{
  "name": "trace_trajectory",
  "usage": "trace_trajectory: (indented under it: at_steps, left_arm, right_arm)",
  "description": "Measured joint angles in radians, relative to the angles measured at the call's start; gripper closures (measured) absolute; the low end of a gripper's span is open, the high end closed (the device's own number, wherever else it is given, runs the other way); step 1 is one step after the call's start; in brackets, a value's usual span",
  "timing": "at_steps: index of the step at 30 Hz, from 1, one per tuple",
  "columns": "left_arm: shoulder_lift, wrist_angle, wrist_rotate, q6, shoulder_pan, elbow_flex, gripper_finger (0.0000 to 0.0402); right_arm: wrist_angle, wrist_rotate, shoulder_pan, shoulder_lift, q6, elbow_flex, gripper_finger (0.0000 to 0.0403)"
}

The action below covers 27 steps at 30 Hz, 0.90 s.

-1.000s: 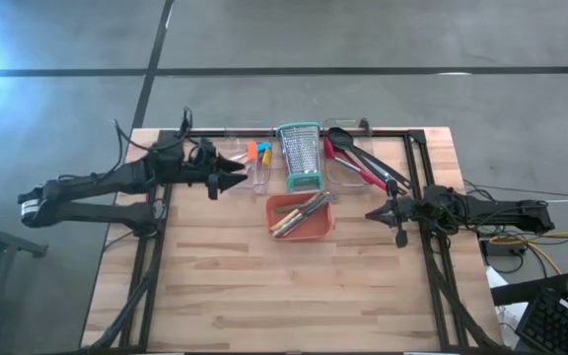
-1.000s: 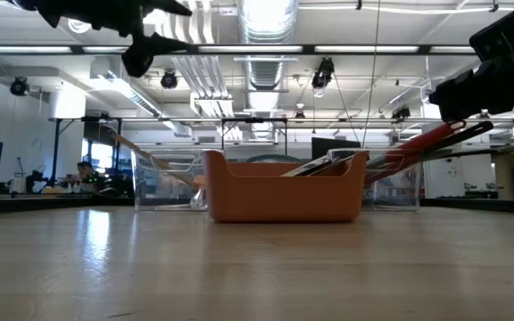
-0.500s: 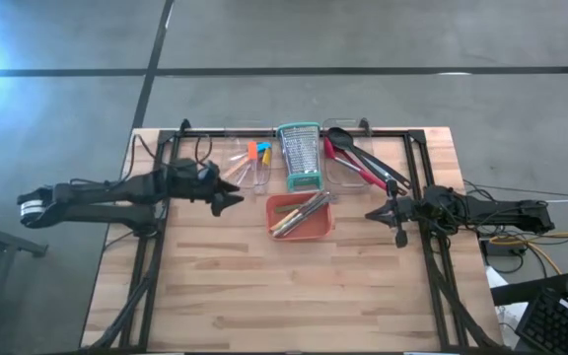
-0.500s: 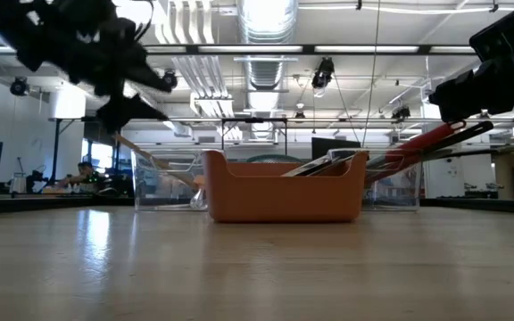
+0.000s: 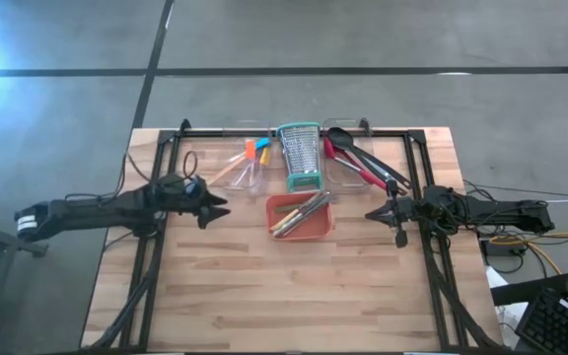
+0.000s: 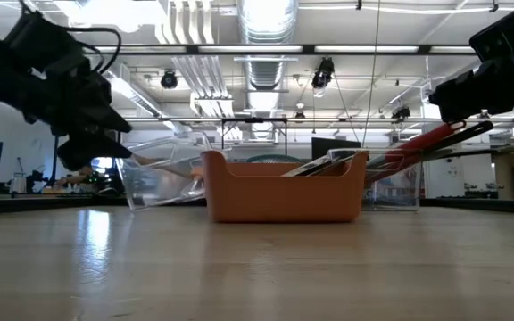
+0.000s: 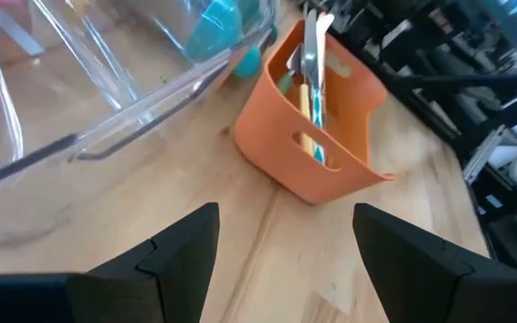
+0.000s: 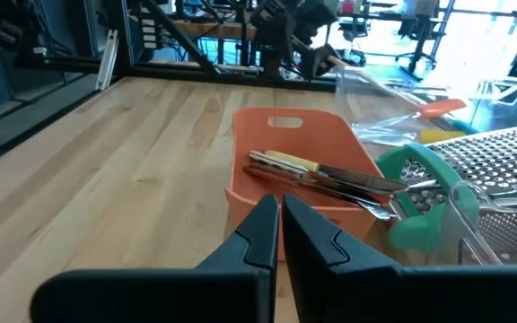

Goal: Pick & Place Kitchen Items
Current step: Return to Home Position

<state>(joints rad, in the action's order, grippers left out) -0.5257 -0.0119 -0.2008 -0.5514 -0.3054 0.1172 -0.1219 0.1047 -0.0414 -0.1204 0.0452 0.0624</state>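
I find the left end effector (image 5: 215, 207) hovering over the worktop (image 5: 264, 296) near the left bin (image 6: 163, 174), its fingers spread and empty. That bin sits tilted in the low view with tools (image 5: 255, 152) inside, the tray (image 5: 319, 229) holds knives (image 5: 299, 212), the right bin (image 5: 338, 176) holds spoons (image 5: 355, 158), and the right end effector (image 5: 373, 213) hangs beside it, fingers pressed together on nothing. I judge sorting finished and homing in hand; the left arm should next draw back without snagging the tilted bin.
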Motion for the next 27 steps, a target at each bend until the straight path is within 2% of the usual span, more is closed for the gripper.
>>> trace_trajectory:
  at_steps: [10, 23, 27]
  left_arm:
    - [0.295, -0.031, -0.004, -0.008, 0.001, -0.108, 0.0138]
    - [0.522, -0.022, 0.001, -0.003, 0.002, -0.109, 0.0138]
    - [0.525, -0.032, -0.008, -0.01, 0.014, -0.109, 0.0138]
  right_arm:
    - [0.0, 0.0, 0.0, 0.0, 0.0, 0.0, 0.039]
    - [0.0, 0.0, 0.0, 0.0, 0.0, 0.0, 0.039]
    - [0.0, 0.0, 0.0, 0.0, 0.0, 0.0, 0.039]
